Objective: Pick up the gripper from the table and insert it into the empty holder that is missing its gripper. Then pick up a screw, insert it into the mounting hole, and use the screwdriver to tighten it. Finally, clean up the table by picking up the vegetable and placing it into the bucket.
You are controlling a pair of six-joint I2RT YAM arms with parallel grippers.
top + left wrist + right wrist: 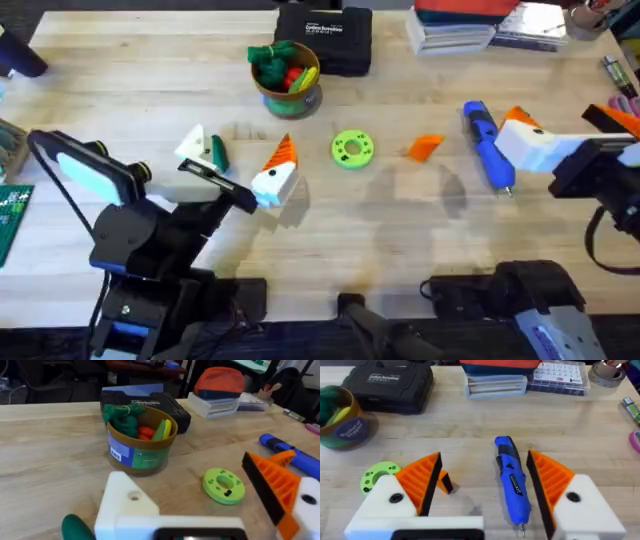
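From overhead, the small flat orange plastic wedge, the gripper [426,147], lies loose on the light plank-grain wooden table [400,240], between the bright green round disc with holes [352,149] and the blue pen-shaped powered screwdriver [488,146]. The left claw [240,165] rests low near the table's middle left: one finger carries an orange ribbed pad, the other is the plain white wedge-shaped holder [193,145], bare and so waiting for the wedge. The small dark green oval vegetable [219,153] lies just beside that holder. The round tin bucket with a green band [288,77] stands farther back, already holding toy vegetables, in front of a black case [325,38]. The right claw [530,140] comes in from the right edge, over the screwdriver.

In the left wrist view the left claw [200,510] stands wide open and empty, the holder [125,505] showing its mounting hole, the vegetable [77,527] at its side, the bucket [140,442] and green disc [223,485] ahead.

In the right wrist view the right claw [485,485] is spread wide, gripping nothing; the screwdriver [512,480] lies between its orange pads, tip toward the camera, while the gripper [445,481] peeks from behind one pad. It seems lined up nearer the screwdriver than the wedge, though the wedge should be fetched first.
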